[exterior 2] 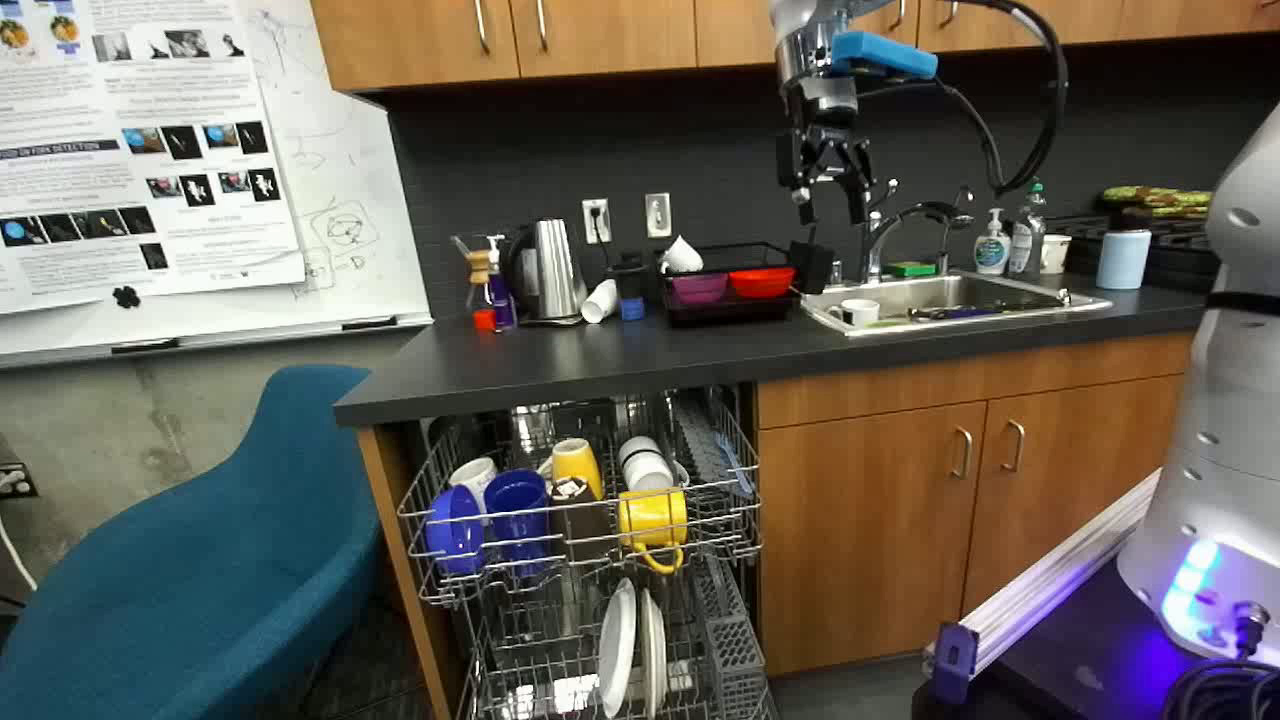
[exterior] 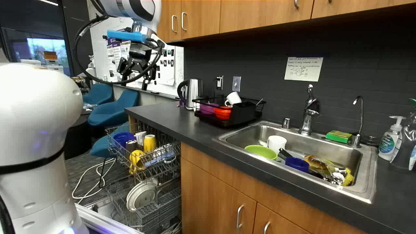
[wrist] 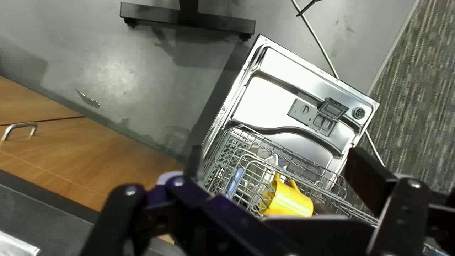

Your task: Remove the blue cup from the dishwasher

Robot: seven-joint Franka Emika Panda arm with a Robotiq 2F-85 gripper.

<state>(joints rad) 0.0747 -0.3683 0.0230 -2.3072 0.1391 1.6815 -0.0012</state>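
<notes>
Blue cup (exterior 2: 517,520) is seated in upper rack (exterior 2: 735,520) of dishwasher (wrist: 272,101), well below pincer (exterior 2: 831,212) and, in an ext. view, picture-L of it. Long axis is judged approx. vert. Jaws are parted, nothing gripped; lateral shift, then descent from above, is judged req'd.

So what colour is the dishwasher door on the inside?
The inside of the dishwasher door is silver; the wrist view shows it best.

Kettle (exterior 2: 558,270), dish rack (exterior 2: 728,309) on countertop (exterior 2: 600,360)
</notes>
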